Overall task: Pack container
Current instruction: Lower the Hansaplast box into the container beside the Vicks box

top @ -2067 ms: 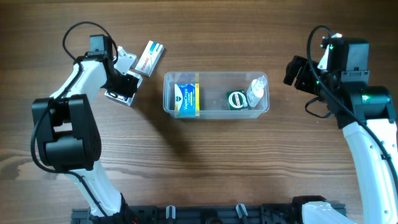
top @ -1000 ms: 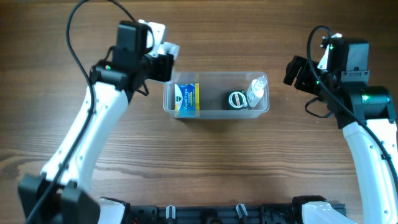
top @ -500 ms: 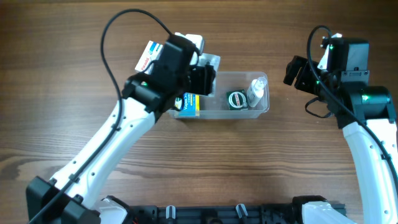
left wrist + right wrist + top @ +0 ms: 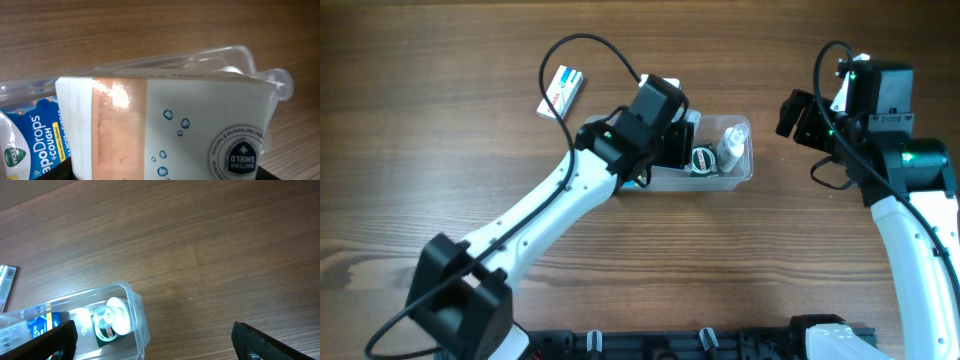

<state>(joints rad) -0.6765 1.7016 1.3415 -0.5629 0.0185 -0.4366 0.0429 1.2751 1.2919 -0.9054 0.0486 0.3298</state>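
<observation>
The clear container [image 4: 744,168] sits mid-table, holding a blue VapoDrops box [image 4: 35,145], a green square box [image 4: 703,159] and a small white bottle [image 4: 730,143]. My left gripper [image 4: 675,140] is over the container's middle, shut on a white box with a tan stripe and a "bacteria shield" seal [image 4: 170,125]. That box fills the left wrist view, with the container rim [image 4: 215,52] behind it. My right gripper [image 4: 795,112] is open and empty, just right of the container. The right wrist view shows the container's end [image 4: 137,310], the bottle [image 4: 120,315] and the green box.
A white and red box [image 4: 562,90] lies on the wooden table up-left of the container; its edge shows in the right wrist view [image 4: 5,285]. The left arm stretches diagonally from the bottom left across the table.
My left arm has swung right from the table's left side, carrying the white box, and now hangs over the container's middle. The right arm has not moved.
</observation>
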